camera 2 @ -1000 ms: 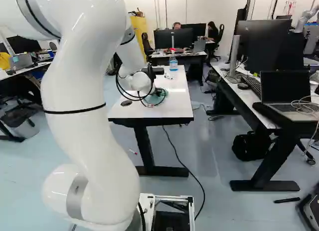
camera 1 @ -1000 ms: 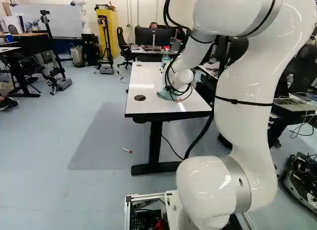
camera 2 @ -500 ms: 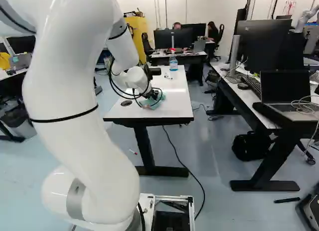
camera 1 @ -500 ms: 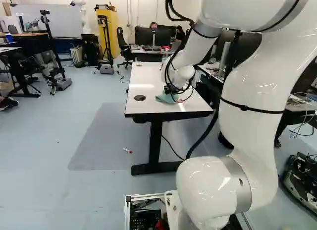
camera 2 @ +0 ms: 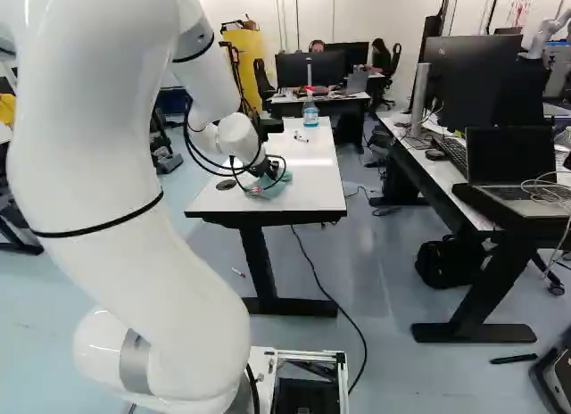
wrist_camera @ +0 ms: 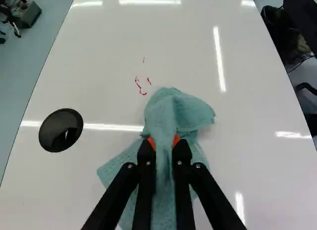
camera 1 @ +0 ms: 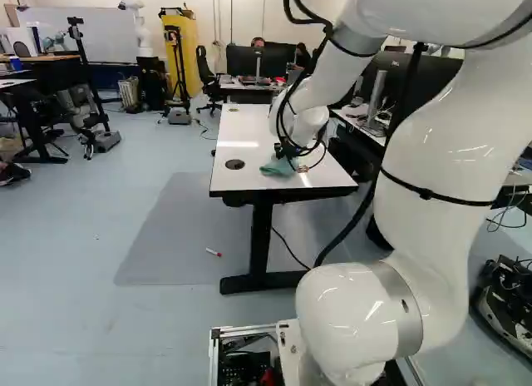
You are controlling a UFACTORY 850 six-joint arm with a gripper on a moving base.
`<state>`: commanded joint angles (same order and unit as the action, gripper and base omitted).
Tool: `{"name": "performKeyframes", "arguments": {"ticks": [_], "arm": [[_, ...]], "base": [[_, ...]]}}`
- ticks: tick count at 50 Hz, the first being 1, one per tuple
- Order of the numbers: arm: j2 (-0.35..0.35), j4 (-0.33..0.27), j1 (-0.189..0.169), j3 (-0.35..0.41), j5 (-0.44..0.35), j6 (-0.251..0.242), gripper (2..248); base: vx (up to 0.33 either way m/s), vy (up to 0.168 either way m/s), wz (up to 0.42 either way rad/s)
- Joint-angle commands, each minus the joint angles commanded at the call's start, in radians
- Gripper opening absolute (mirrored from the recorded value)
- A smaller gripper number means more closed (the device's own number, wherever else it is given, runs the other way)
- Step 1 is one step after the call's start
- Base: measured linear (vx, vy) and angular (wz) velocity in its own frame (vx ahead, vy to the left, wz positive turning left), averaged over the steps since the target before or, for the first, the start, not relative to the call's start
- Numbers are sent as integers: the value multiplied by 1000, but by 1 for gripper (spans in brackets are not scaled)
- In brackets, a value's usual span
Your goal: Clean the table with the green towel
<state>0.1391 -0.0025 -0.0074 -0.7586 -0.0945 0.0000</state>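
Over the near part of the white table (camera 1: 249, 180), my gripper (camera 2: 269, 175) is low at the tabletop, partly hidden by cables. The wrist view shows the gripper (wrist_camera: 164, 143) shut on the green towel (wrist_camera: 168, 113), a fold of cloth pinched between the orange pads. The towel bunches ahead of the fingers and spreads flat under them on the table. Just ahead of the bunched cloth, small red marks (wrist_camera: 141, 87) are on the white surface. In the left base view the towel (camera 1: 277, 167) lies right of the black round table insert (camera 1: 235, 164).
A spray bottle (camera 2: 310, 111) stands toward the table's far end, with a small marker-like item (camera 2: 302, 137) nearer. A red-and-white marker (camera 1: 214, 252) lies on the floor. A desk with monitors and a laptop (camera 2: 513, 164) is to the right. Another robot (camera 1: 137, 24) stands far back.
The arm has swung and its wrist has shifted slightly left in the right base view, the towel moving along with the gripper over the table. The base has not moved.
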Motion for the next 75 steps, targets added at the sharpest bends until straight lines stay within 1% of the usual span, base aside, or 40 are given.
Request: {"name": "performKeyframes", "arguments": {"ticks": [8, 21, 32, 45, 54, 62, 68, 75], "arm": [[22, 0, -12, -25, -14, 0, 44], [78, 0, -28, -88, -106, 0, 44], [128, 0, -27, -147, -186, 0, 44], [188, 0, -20, -218, -257, 0, 44], [233, -2, -22, -261, -303, 0, 44], [251, -31, -27, -265, -331, 0, 44], [264, -72, -27, -266, -334, 0, 44], [279, -95, -27, -268, -336, 0, 44]], "base": [[0, 0, 0], [0, 0, 0], [0, 0, 0], [0, 0, 0], [0, 0, 0], [0, 0, 0], [0, 0, 0], [0, 0, 0]]}}
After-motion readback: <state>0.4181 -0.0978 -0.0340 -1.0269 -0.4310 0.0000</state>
